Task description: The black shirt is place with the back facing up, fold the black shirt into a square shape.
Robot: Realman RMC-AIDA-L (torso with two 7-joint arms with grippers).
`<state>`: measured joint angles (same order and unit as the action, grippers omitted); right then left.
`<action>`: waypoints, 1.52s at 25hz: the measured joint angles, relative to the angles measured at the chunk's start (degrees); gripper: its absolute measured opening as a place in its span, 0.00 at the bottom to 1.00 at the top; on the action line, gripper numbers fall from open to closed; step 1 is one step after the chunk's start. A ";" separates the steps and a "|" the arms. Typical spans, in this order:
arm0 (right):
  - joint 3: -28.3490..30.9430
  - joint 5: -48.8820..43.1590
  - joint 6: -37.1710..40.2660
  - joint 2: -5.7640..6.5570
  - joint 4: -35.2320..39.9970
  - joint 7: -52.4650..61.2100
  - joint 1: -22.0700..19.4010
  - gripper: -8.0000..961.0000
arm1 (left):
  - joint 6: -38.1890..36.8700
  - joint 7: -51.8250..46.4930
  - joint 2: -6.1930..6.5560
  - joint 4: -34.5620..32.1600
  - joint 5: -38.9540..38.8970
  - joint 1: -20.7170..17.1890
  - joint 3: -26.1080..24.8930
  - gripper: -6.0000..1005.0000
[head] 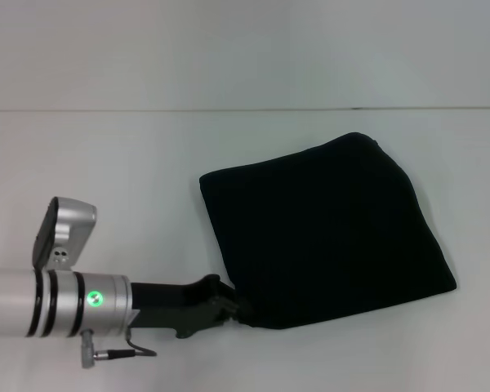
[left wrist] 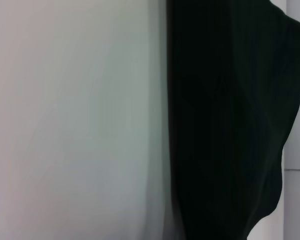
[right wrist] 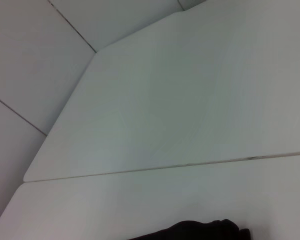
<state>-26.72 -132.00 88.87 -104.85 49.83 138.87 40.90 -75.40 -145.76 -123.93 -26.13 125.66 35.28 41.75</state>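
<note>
While the black shirt (head: 331, 229) already lies on the white counter (head: 131, 155) as a compact, roughly square bundle with its plain side up, we judge the fold to be nearly done, and the risk now sits at the shirt's near-left corner. Our left gripper (head: 233, 306) reaches in low from the left and meets the cloth exactly at that corner; its tips merge with the black fabric, so we cannot tell whether the closed jaws are pinching the hem. If they hold the hem and we pull away, the top layer could drag with us and peel the bundle open. If they are free but snagged, a quick retreat could skew the whole square across the smooth counter. A slow, level withdrawal seems safest to us. From the left wrist, the shirt (left wrist: 225, 125) fills one side of the view as a straight dark edge against bare counter, which fits a position just beside the cloth. Our right gripper is not seen anywhere; its wrist camera looks across the counter from well away, catching only a dark sliver of the shirt (right wrist: 195, 231) at the frame's border.
</note>
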 joint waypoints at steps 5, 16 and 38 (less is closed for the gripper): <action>0.00 -0.01 -0.02 0.05 0.00 0.01 -0.30 0.71 | -0.16 -0.25 1.76 -0.65 0.01 -1.11 -1.74 0.04; 0.18 -0.01 0.33 0.09 0.00 0.20 -0.47 0.71 | -0.55 -0.32 5.48 -1.57 0.53 -3.88 -6.98 0.04; 0.15 -0.01 0.05 0.04 0.00 0.79 -0.30 0.71 | -10.17 0.91 5.12 -4.93 0.52 -6.55 -7.51 0.04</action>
<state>-26.57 -132.01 88.92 -104.81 49.83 139.66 40.60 -85.57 -144.85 -118.81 -31.06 126.18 28.73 34.24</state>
